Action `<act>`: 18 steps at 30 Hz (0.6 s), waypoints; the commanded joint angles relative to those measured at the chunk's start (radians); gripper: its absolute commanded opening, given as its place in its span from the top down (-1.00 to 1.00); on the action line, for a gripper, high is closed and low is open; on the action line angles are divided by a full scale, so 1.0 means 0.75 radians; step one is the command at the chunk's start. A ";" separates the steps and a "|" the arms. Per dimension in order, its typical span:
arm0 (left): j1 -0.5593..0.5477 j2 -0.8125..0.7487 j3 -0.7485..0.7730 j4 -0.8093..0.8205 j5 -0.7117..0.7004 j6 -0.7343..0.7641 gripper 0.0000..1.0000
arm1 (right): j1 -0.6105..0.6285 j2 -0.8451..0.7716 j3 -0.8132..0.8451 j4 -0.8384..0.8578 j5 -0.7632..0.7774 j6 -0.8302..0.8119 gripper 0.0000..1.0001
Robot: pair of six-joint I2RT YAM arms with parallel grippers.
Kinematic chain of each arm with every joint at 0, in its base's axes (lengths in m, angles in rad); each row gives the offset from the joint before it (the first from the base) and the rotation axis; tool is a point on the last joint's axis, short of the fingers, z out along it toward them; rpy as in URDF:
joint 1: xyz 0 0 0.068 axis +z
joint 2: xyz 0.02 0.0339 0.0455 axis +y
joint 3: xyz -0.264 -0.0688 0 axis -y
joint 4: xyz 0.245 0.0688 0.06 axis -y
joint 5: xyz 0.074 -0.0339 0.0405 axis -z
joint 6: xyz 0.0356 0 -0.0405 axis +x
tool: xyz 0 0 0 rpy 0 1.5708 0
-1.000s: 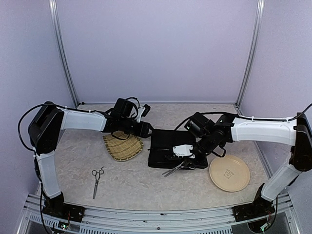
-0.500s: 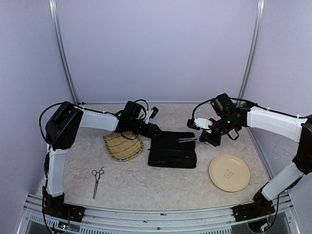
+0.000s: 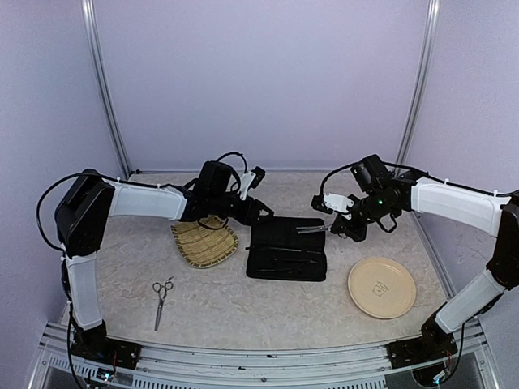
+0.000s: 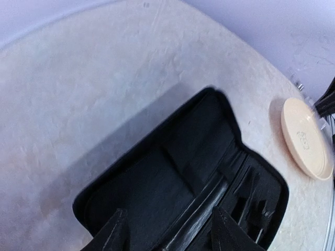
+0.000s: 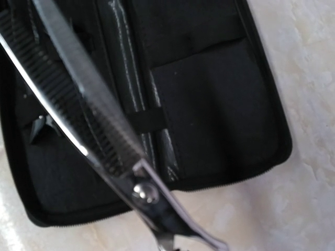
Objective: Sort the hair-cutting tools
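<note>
While the right gripper (image 3: 332,220) pinches silver scissors (image 3: 311,230) above the black case (image 3: 280,261), the left gripper (image 3: 258,212) hovers, fingers spread.

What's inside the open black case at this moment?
The case shows black pockets and a glossy dark strip under an elastic strap. Pocket contents are hidden, and the raised scissors cover part of the interior.

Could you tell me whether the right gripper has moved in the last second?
Yes. In the top view the right gripper, shut on the scissors, went from over the black case's near edge to its far right corner.
</note>
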 commanded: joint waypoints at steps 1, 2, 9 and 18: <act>0.009 -0.035 0.145 -0.011 -0.196 0.054 -0.05 | -0.017 0.008 -0.017 0.055 -0.006 0.021 1.00; 0.022 0.006 0.174 -0.048 -0.203 0.037 -0.05 | -0.018 0.011 -0.017 0.061 -0.007 0.021 1.00; 0.057 0.076 0.163 -0.011 -0.063 0.068 -0.02 | -0.018 0.025 -0.018 0.073 0.000 0.021 1.00; 0.051 0.259 0.332 -0.180 -0.148 0.113 -0.05 | -0.018 0.025 -0.030 0.081 0.004 0.024 1.00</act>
